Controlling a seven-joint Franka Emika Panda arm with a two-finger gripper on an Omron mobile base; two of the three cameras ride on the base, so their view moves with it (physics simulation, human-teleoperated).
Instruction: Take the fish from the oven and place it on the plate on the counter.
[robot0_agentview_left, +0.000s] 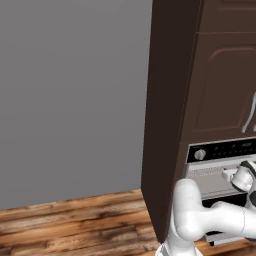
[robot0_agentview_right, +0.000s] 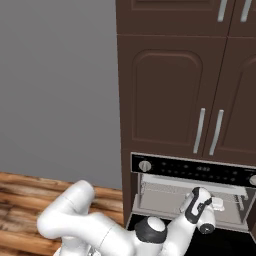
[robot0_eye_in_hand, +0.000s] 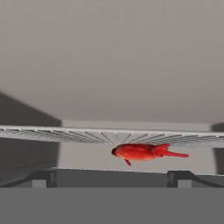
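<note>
While reaching into the oven (robot0_agentview_right: 190, 187), hand (robot0_eye_in_hand: 111, 177) released, empty; fish (robot0_eye_in_hand: 144, 152) at twelve o'clock on rack (robot0_eye_in_hand: 65, 134); next: advance, straddle, clench.

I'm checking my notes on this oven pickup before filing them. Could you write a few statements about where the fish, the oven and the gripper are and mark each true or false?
1. The fish lies on the wire rack inside the oven. True.
2. The oven door is closed. False: it is open, and the arm reaches into the cavity.
3. The gripper is clamped on the fish. False: its fingers stand apart, short of the fish.
4. The oven sits below dark brown cabinet doors. True.
5. The fish is blue. False: it is red-orange.
</note>
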